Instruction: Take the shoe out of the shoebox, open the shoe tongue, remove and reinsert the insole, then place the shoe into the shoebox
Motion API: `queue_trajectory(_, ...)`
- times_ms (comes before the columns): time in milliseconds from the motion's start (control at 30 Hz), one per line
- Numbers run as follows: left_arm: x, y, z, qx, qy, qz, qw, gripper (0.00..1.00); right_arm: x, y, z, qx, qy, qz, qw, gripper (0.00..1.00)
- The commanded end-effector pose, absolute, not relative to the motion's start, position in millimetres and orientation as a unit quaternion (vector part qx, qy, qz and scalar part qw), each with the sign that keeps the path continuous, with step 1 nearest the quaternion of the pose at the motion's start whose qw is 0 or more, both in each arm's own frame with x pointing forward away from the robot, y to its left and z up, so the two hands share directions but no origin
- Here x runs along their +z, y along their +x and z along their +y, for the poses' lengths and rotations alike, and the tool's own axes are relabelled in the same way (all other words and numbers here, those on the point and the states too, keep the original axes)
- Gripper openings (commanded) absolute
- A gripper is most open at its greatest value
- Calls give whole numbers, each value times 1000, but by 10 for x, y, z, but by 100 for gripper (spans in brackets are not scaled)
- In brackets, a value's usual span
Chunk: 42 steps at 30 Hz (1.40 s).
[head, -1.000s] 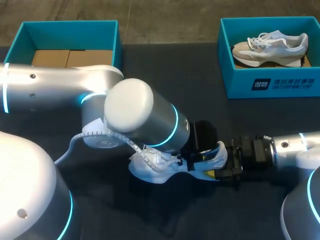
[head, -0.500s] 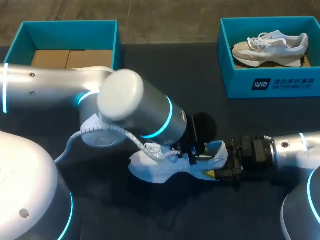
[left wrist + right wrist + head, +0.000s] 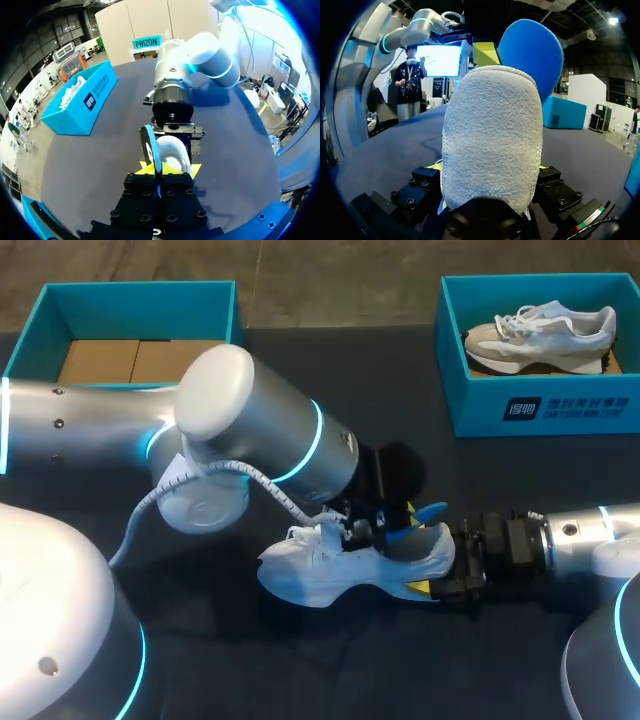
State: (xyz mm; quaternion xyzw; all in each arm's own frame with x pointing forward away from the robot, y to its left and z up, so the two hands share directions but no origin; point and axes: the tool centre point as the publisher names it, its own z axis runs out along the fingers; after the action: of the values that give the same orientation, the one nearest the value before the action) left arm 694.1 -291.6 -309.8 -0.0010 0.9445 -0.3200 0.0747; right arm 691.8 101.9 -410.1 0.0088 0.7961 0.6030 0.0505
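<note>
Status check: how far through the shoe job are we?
Done: white shoe is out on the table, right gripper clamping its heel. In hand: left gripper holds the blue insole, partly out. Left: reinsert it, then shoe into the shoebox.

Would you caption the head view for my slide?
Left gripper pinches the blue insole at the white shoe; right gripper clamps its heel.

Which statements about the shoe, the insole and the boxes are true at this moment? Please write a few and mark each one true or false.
1. The white shoe lies on the table, outside the boxes. True.
2. The left gripper holds the blue insole. True.
3. The right gripper is open, apart from the shoe. False: it is shut on the shoe's heel.
4. The right box is empty. False: a beige sneaker lies in it.
</note>
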Motion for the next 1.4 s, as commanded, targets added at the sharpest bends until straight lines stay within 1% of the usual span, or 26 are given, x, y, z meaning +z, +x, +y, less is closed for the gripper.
queue_trajectory(33, -3107, 6866, -3015, -311, -6, 946, 97, 27, -4090, 6903, 1035, 601, 9, 797, 51, 0)
queue_trajectory(67, -3112, 6844, -3013, -310, -6, 945, 102, 33, -4090, 6903, 1035, 601, 9, 797, 51, 0)
queue_trajectory(233, -3134, 6775, -2965, -314, -13, 942, 119, 40, -4090, 6903, 1035, 601, 9, 797, 51, 0)
queue_trajectory(633, -3303, 6739, -2813, -308, -45, 936, 167, 38, -4090, 6903, 1035, 601, 9, 797, 51, 0)
queue_trajectory(1033, -3427, 6810, -2887, -298, -47, 937, 175, 38, -4090, 6903, 1035, 601, 9, 797, 51, 0)
queue_trajectory(1400, -3521, 6879, -2844, -297, -60, 938, 168, 29, -4090, 6903, 1035, 601, 9, 797, 51, 0)
